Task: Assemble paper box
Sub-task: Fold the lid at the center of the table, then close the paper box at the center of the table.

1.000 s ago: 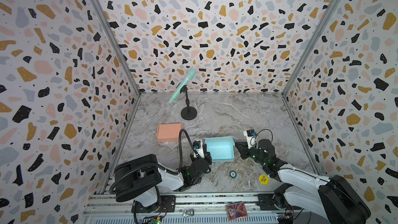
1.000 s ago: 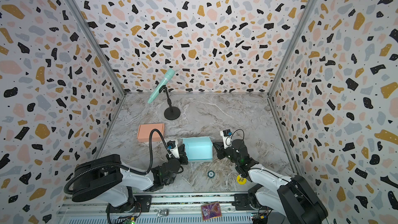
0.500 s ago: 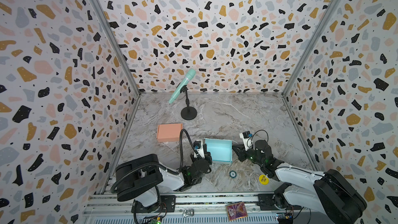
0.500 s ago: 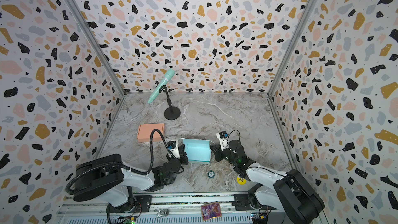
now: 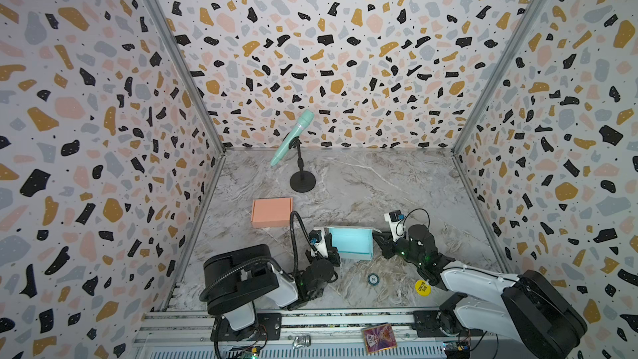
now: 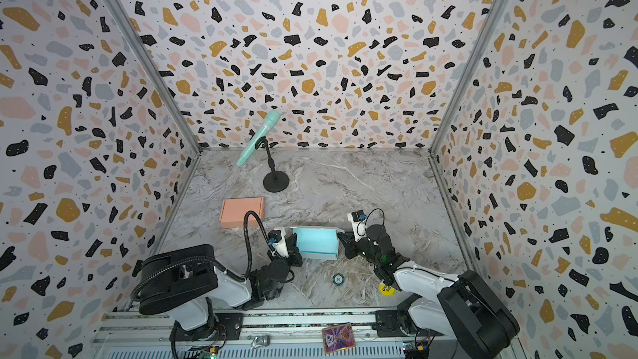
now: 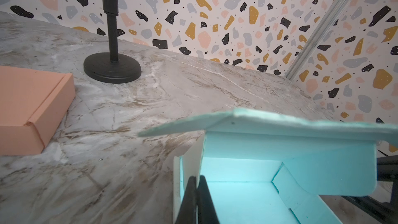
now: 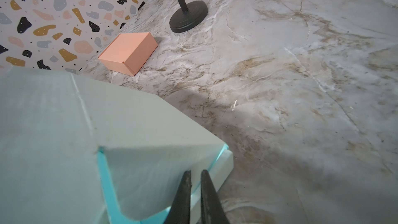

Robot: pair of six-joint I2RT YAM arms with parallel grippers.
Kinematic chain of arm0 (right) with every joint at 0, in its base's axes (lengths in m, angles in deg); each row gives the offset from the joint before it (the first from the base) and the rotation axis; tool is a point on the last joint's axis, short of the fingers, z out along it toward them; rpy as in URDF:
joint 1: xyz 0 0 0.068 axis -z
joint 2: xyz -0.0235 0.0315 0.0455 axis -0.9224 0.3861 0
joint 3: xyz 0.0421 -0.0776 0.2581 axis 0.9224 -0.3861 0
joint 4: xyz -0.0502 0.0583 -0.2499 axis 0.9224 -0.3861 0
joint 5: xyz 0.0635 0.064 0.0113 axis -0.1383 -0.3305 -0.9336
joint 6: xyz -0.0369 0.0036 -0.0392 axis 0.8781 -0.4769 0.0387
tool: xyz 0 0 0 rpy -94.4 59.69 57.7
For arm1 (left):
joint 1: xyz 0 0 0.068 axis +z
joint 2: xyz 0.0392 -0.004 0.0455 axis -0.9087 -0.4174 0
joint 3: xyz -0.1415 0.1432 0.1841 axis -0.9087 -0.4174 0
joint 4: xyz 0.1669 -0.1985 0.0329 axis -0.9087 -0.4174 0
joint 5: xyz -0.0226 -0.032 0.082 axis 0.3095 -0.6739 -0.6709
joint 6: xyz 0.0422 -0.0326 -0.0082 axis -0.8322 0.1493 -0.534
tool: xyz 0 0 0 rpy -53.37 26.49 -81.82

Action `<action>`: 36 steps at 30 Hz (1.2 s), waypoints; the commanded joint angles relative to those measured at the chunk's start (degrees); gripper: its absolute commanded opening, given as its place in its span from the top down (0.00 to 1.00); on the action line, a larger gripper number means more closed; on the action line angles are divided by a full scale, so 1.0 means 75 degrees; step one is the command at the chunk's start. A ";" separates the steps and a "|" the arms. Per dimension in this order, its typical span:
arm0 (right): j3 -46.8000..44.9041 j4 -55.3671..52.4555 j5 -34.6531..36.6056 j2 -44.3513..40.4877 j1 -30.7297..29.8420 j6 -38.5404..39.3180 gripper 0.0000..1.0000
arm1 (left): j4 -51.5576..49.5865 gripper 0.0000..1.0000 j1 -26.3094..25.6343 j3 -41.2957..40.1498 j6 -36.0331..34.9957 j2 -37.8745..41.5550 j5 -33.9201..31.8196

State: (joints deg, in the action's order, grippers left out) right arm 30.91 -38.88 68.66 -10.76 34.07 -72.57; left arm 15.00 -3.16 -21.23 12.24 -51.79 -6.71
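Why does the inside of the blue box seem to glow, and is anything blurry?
In the left wrist view the blue box interior looks bright cyan, lit through its open side; the fingers at the frame edge are soft. In the right wrist view a broad shadow darkens the table.

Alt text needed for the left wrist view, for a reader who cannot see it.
The left gripper, fingers together, pinches a side wall of a half-folded teal paper box whose lid hangs partly open. Behind on the marble table are a closed orange box and a black stand base.
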 commanded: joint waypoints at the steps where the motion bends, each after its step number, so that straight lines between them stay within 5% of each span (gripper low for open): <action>1: -0.0086 0.0268 -0.0028 0.0001 -0.0071 0.0117 0.87 | 0.0013 1.00 -0.0184 -0.0133 -0.0081 -0.0178 0.0071; 18: -0.0714 -0.0668 0.0029 -0.2277 0.1697 -0.1228 0.81 | -0.0380 1.00 -0.0533 0.0145 -0.0330 -0.0500 -0.0484; 22: 0.0340 -0.2134 0.0348 -0.2851 0.1663 -0.0529 0.78 | -0.0843 1.00 -0.0685 0.0401 -0.0511 -0.0476 -0.0713; 28: 0.1889 -0.3103 0.0067 -0.1898 0.0909 0.0493 0.77 | -0.1030 1.00 -0.0781 0.0613 -0.0605 -0.0549 -0.0799; 36: 0.2128 -0.2994 0.0559 -0.0790 -0.0250 0.0827 0.76 | -0.1248 1.00 -0.0887 0.0820 -0.0661 -0.0629 -0.0853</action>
State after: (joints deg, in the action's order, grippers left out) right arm 46.37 -59.08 70.96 -18.04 33.68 -68.48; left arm 7.70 -9.19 -15.39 7.78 -55.60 -13.03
